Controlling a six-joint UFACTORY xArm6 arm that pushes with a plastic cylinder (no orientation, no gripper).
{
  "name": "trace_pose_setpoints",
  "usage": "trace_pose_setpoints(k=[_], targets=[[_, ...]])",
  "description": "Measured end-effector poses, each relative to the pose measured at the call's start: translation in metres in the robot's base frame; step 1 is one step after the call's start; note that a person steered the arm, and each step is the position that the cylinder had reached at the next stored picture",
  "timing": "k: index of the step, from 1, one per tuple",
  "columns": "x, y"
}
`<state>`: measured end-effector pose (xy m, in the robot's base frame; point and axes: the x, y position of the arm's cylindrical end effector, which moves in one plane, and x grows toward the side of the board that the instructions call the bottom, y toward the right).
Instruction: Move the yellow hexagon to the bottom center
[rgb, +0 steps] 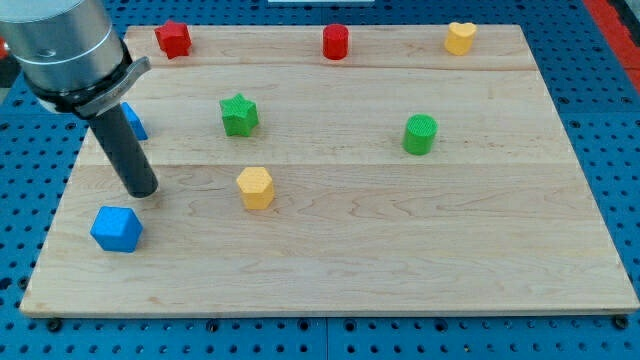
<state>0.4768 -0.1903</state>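
**Counter stock: eight blocks, one rod**

Yellow hexagon: lies left of the counter's middle, a little nearer the bottom edge than the top, upright on a flat face, touching nothing.

Tool: a straight dark rod with no jaws, so it neither clasps nor releases anything. My tip rests on the counter near the left edge, level with the yellow hexagon and well apart from it on the view's left.

Blue block, faceted: near the left edge, just below my tip and apart from it.

Second blue block: near the left edge, mostly hidden behind the rod; shape cannot be told.

Green star: above the yellow hexagon, toward the top edge.

Green cylinder: right of centre, well apart from the others.

Red block, faceted: at the top edge near the top left corner.

Red cylinder: at the middle of the top edge.

Yellow heart: at the top edge toward the top right corner.
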Motion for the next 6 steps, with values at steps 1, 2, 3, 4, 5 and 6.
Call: trace_pose_setpoints(k=[1, 2, 3, 4, 5, 6], targets=[[-0.025, 0.058], [-0.008, 0.132], [0.040, 0.185], [-0.002, 0.168], [-0.079, 0.155], [-0.127, 0.135]])
